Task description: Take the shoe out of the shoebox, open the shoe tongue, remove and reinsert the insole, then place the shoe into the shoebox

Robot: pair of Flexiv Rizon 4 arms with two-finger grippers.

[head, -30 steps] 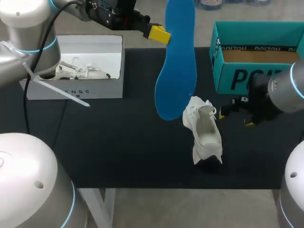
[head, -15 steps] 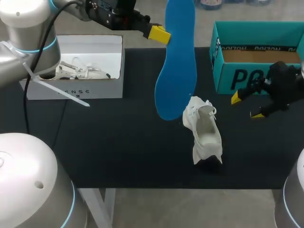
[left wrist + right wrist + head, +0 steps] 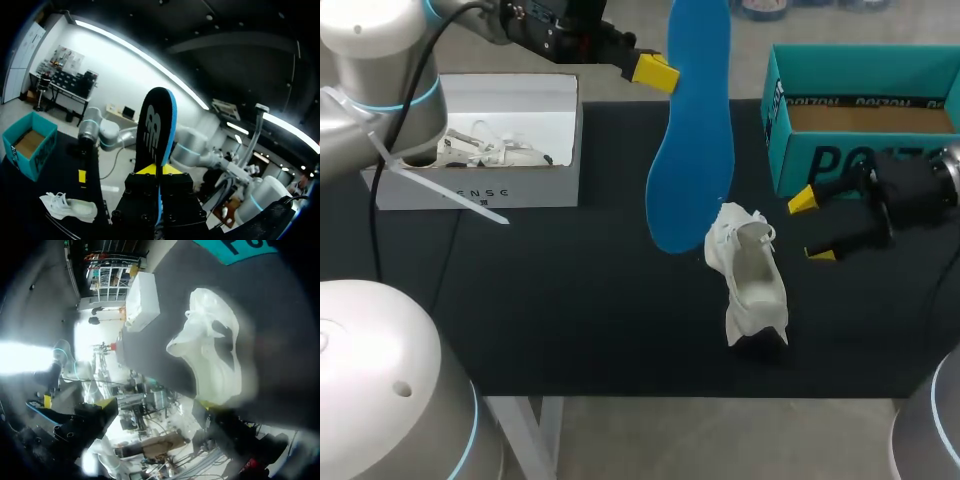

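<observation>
Reference for all places: white shoe point(image 3: 752, 280).

Under it: black counter point(image 3: 570, 320).

Right of it and farther back: teal shoebox point(image 3: 820, 165), top open, standing apart from the shoe.

Well to its left and farther back: white box point(image 3: 480, 190), something white and laced inside.

Just left of its far, laced end: lower tip of blue insole point(image 3: 692, 150). Long axis close to upright, rising high above the shoe. Cannot tell whether tip and laces touch.

Shoe itself out of the shoebox, sole down on the counter, opening upward, long axis running far to near.

High above it and to the left: left tool point(image 3: 655, 72), clamped on the insole's upper part.

Just right of it, well above the counter: right tool point(image 3: 812, 228), fingers spread wide, holding nothing, pointing at the shoe's side. Nearer of the two.

Judgement: reinsertion pending. Likely needs the right tool to steady the shoe and the insole's lower tip to shift right into the opening, then tilt along the shoe's axis.
</observation>
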